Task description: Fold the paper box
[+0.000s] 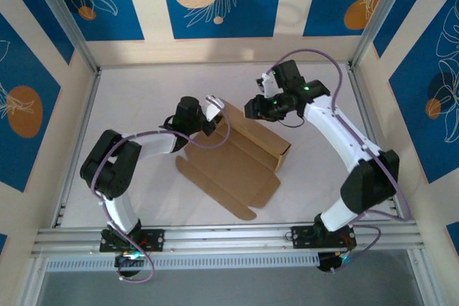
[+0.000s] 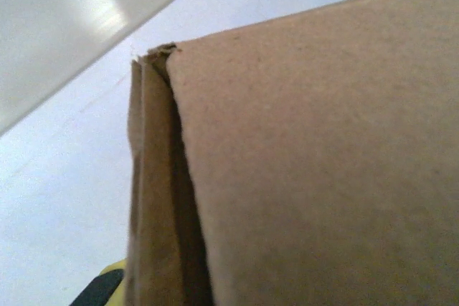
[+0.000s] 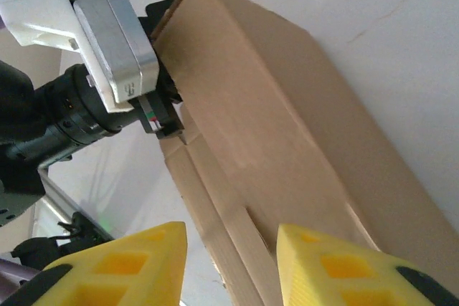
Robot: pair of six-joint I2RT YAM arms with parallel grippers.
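Note:
The paper box (image 1: 240,163) lies mid-table, partly folded. Its long far wall (image 1: 262,137) stands upright and a flat panel with rounded flaps (image 1: 222,177) spreads toward me. My left gripper (image 1: 214,110) is shut on the box's left end. In the left wrist view, brown cardboard (image 2: 315,163) presses close with a doubled edge, and one yellow fingertip (image 2: 107,288) peeks out at the bottom. My right gripper (image 1: 253,109) hovers at the far wall's left part. Its yellow fingers stand apart (image 3: 231,263), open, above the box with nothing between them. The left wrist body (image 3: 115,48) sits at the box corner.
The white table (image 1: 143,98) is fenced by aluminium rails, one along the near edge (image 1: 229,236) and one down each side. Blue patterned panels rise behind and beside it. Purple cables loop off both arms over the box area.

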